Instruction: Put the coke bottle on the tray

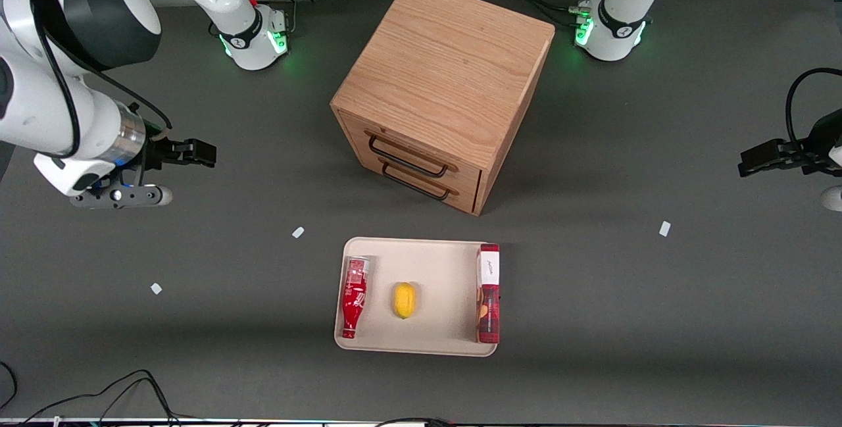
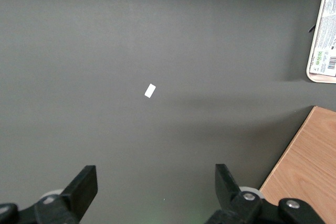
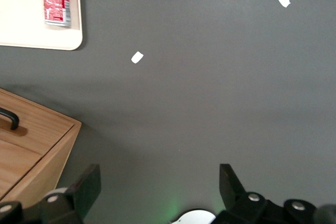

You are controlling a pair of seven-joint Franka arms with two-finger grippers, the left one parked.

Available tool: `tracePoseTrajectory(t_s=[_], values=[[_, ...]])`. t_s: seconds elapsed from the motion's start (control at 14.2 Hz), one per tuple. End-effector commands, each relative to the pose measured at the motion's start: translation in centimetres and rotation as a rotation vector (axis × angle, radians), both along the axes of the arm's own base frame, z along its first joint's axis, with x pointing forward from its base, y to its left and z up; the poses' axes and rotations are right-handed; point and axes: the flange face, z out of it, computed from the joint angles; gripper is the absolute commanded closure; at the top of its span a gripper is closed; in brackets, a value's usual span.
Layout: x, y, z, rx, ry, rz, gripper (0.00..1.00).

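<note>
While my pincer [image 1: 197, 150] hangs with its fingers apart at the left edge of the front frame, well away from everything, I see the coke bottle [image 1: 354, 295] lying flat on the tray [image 1: 441, 335] in the lower middle, along its left rim. A lemon [image 1: 404, 300] sits beside it, a red box [image 1: 488, 293] along the right rim.

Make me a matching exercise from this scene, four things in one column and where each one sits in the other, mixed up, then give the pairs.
1. coke bottle
2. lemon
3. red box
4. gripper

A. on the tray, middle
B. open, above bare table, toward the working arm's end
C. on the tray's edge nearest the working arm
D. on the tray's edge nearest the parked arm

Pairs: 1-C, 2-A, 3-D, 4-B
</note>
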Motion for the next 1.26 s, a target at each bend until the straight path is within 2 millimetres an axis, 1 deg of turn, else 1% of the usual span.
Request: tracePoseTrajectory(t_s=[0.0, 0.07, 0.28, 0.35, 0.42, 0.49, 0.7, 0.77, 0.84, 0.91, 0.98, 1.05, 1.19], values=[[-1.8, -0.4, 2.3, 0.025, -0.011, 0.012, 0.00], [-2.1, -0.4, 2.0, 0.023, -0.001, 0.017, 0.00], [-3.5, -0.9, 2.3, 0.029, -0.002, 0.059, 0.00], [-3.7, -1.3, 2.4, 0.029, -0.004, 0.059, 0.00], [-4.1, -2.3, 2.6, 0.033, -0.007, 0.057, 0.00], [-4.7, -3.0, 2.8, 0.041, -0.010, 0.073, 0.00], [-6.2, -5.3, 3.6, 0.097, -0.066, 0.043, 0.00], [-6.5, -6.1, 3.8, 0.107, -0.078, 0.026, 0.00], [-6.5, -6.3, 3.9, 0.111, -0.080, 0.032, 0.00], [-6.6, -6.5, 4.0, 0.115, -0.074, 0.076, 0.00], [-6.5, -7.7, 4.1, 0.121, -0.074, 0.137, 0.00], [-6.4, -8.2, 4.4, 0.118, -0.082, 0.142, 0.00], [-6.1, -7.1, 4.6, 0.114, -0.086, 0.153, 0.00]])
